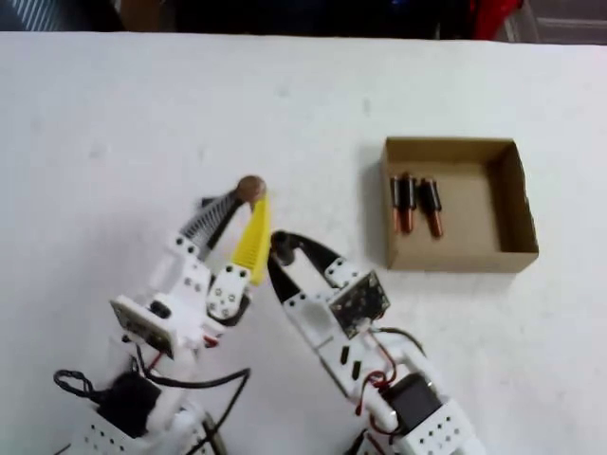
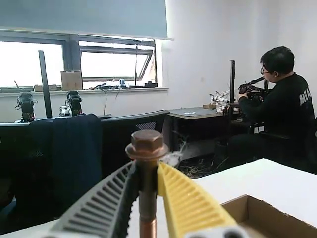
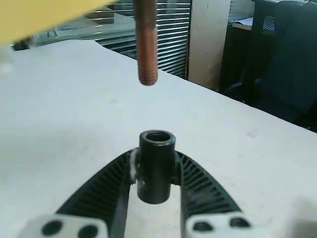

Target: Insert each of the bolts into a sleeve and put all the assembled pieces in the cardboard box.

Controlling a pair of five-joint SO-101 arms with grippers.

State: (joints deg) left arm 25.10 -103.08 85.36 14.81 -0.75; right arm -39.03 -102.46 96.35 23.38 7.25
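The left claw pinches a copper bolt upright just under its head, the lower shank cut off from view. Below the bolt's tip, not touching, the right claw grips a black sleeve. Off to that claw's side, the cardboard box holds three assembled pieces.

My table is plain white. Beyond it I see a white wall and a wide window, bright daylight outside, a roller blind drawn over its upper part. Cluttered sill. Two dark office chairs side by side near the table's edge. Dark desk by the wall. Through the right wrist camera: slatted blinds, pale wood panel, another dark chair.
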